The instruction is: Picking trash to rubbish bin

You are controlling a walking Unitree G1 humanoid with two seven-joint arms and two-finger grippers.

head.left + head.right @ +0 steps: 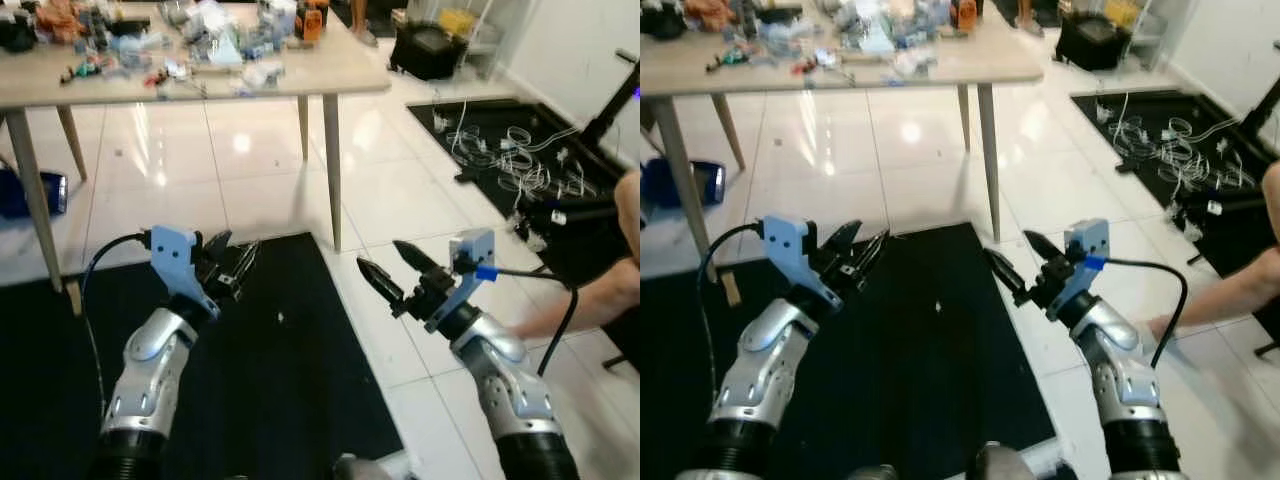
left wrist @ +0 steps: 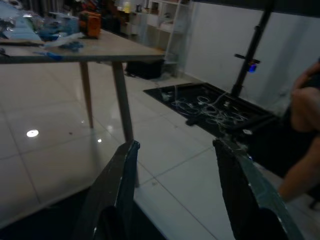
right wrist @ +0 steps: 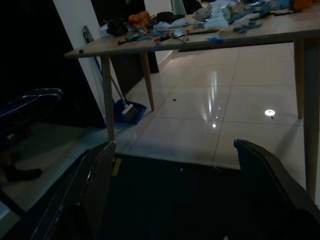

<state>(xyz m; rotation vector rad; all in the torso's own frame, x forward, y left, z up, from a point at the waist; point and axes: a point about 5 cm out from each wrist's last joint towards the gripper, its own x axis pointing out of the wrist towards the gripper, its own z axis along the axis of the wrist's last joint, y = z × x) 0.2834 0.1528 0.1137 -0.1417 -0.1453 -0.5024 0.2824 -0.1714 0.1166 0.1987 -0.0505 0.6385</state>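
Item 1: your left end effector (image 1: pixel 232 262), raised over the black mat (image 1: pixel 290 350), its two black fingers spread apart with nothing between them (the left wrist view shows the gap plainly, white tile visible through it).

Item 2: your right end effector (image 1: pixel 392 268), also raised, held over the mat's edge where it meets the white tiled floor (image 1: pixel 400 200). Its fingers stand wide apart and carry nothing.

Item 3: the desk (image 1: pixel 330 72), well ahead of both end effectors and a little below their level, on slanted wooden legs. Its top carries a heap of mixed clutter (image 1: pixel 215 45), bluish wrappers, crumpled bits and small items, the trash you would be after; single pieces are too small to tell apart. An orange object (image 1: pixel 312 20) stands near the far edge.

Item 4: a small pale speck (image 1: pixel 280 318) on the mat, between the two end effectors and a little nearer to you; too small to identify.

Item 5: a blue dustpan (image 1: pixel 30 192) on the floor, beyond your left end effector, beside a desk leg.

Item 6: a second dark mat strewn with white cable loops (image 1: pixel 520 165), ahead of and outside your right end effector.

Item 7: a person's arm (image 1: pixel 585 300), reaching low to the floor just outside your right arm.
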